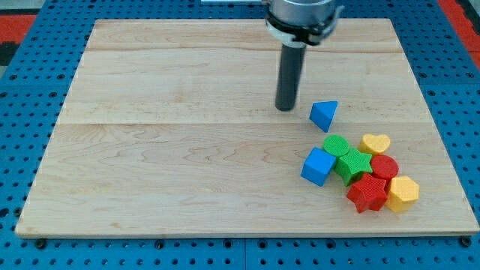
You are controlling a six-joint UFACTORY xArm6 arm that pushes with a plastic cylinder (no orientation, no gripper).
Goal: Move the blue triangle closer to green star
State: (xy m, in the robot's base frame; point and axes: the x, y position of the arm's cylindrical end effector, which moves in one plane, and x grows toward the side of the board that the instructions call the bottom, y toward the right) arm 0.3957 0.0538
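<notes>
While the rod stands upright over the wooden board (187, 150), my tip (285, 109) rests on the surface just to the view's left of the blue triangle (323, 115), apart from it; a bare rod, holding nothing. Green star (352, 166) lies below the triangle, in a tight cluster: green cylinder (336, 145), blue cube (318, 166), yellow heart (374, 143), red cylinder (384, 167), red star (367, 193), yellow hexagon (403, 193).
</notes>
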